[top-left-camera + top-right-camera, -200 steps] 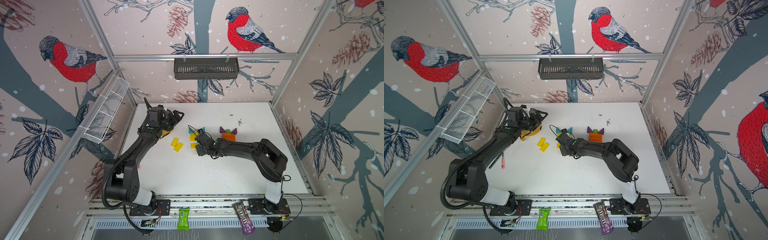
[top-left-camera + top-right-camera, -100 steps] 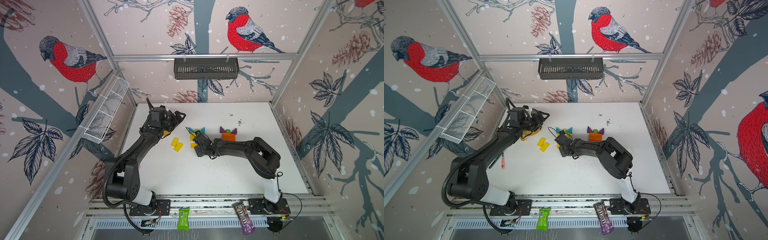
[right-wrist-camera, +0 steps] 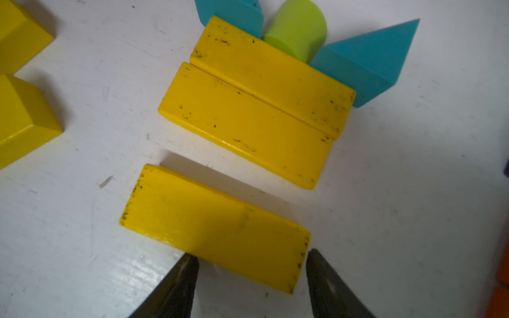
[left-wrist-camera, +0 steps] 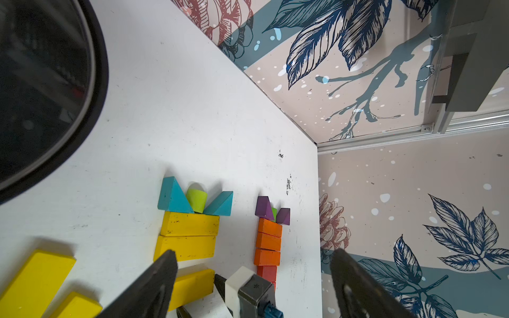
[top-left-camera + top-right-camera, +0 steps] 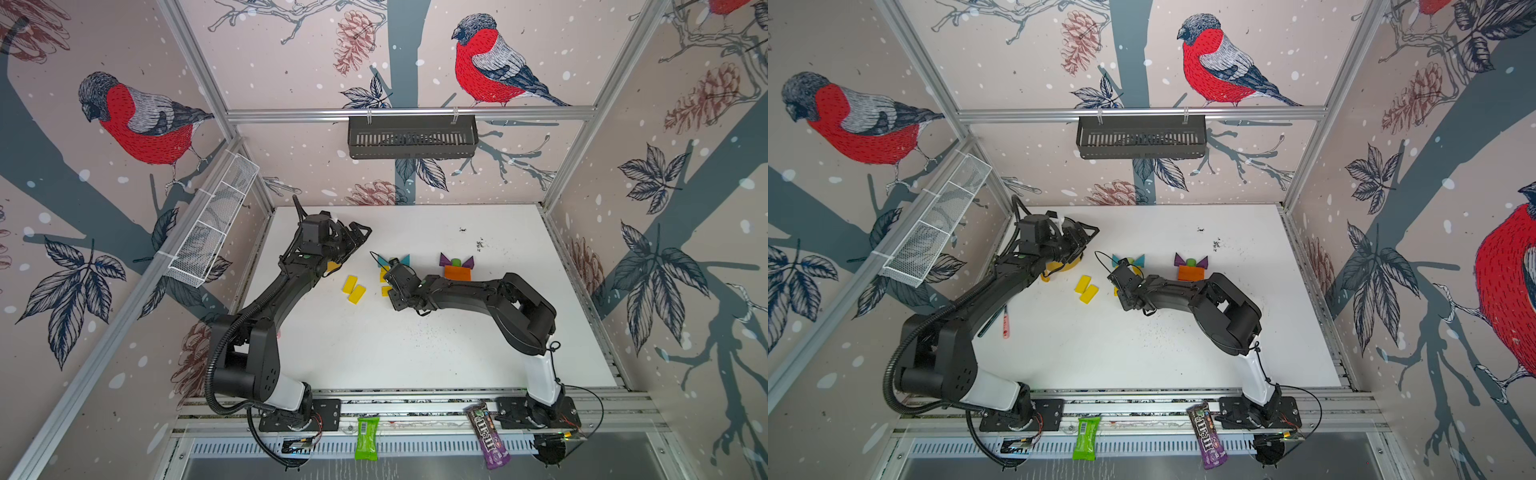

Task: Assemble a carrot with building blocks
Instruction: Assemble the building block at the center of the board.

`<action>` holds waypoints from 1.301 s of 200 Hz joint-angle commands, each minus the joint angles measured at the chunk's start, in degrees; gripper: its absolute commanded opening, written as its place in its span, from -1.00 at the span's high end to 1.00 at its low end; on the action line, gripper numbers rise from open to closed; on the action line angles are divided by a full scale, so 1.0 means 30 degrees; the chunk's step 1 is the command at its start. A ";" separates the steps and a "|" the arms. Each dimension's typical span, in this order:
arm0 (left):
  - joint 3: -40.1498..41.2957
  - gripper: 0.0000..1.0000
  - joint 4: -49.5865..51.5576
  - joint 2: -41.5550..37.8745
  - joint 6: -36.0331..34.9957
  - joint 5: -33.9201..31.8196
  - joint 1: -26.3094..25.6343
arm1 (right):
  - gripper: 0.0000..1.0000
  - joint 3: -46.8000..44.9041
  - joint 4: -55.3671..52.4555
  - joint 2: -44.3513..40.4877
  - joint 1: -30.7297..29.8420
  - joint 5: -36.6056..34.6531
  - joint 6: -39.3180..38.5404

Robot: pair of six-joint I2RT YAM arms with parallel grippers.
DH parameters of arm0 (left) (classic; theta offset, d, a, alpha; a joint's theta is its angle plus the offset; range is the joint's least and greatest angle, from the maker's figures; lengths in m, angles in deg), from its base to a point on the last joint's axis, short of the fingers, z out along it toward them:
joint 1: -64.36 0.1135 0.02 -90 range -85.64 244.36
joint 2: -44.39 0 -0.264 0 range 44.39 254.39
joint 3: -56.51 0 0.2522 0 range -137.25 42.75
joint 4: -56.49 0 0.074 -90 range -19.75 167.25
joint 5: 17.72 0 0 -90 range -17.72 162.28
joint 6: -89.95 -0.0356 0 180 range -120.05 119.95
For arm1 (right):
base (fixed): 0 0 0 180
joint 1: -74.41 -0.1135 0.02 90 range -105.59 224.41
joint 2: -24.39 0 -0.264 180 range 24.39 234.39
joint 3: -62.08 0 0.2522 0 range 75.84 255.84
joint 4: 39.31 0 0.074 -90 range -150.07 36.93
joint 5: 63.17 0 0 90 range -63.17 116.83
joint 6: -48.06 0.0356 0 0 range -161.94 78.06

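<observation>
the right pincer (image 3: 250, 256) is seen spread around the near end of a loose yellow bar (image 3: 209, 225), which lies flat on the white bench (image 3: 68, 247); whether its fingers (image 3: 176, 286) press the bar cannot be told. in both wrist views a bare strip of bench is seen between this bar and two joined yellow bars (image 3: 256, 110), which are topped by a lime-green block (image 3: 297, 27) set between two teal triangles (image 3: 363, 60). an orange carrot is shown whole only in the left wrist view: three orange bars (image 4: 268, 242) in a row, a red bar (image 4: 266, 272) at one end and two purple triangles (image 4: 264, 208) at the other. in both top views its red end is hidden by the right arm (image 5: 478, 291). the left pincer (image 4: 254, 252) is seen spread wide with nothing held, near a yellow pot (image 5: 1067, 267). a dark round lid (image 4: 55, 96) is seen close by in the left wrist view. two more yellow blocks (image 5: 354, 289) are seen lying loose between the pot and the yellow bars. a red pen (image 5: 1005, 324) is shown plainly in a top view, beside the left arm (image 5: 984, 299). the bench is marked with dark specks. the walls (image 5: 685, 208) are covered with red birds, leaves and cones. a black basket (image 5: 411, 137) is hung on the back wall and a white wire basket (image 5: 212, 224) on a side wall. a green pack (image 5: 367, 432) and a purple pack (image 5: 486, 436) are laid at the front edge.
</observation>
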State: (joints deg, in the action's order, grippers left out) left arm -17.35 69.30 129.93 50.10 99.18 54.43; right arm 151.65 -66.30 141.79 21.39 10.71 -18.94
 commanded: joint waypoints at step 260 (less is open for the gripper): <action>-0.0143 -0.75 -0.0441 0.0316 -0.0131 0.0116 -0.0056 | -0.41 0.0834 -0.0069 0.0454 0.0071 -0.0509 -0.0588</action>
State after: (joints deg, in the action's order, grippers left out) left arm -17.41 69.41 130.78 50.08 99.13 54.39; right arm 154.49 -65.86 143.94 21.68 10.29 -20.73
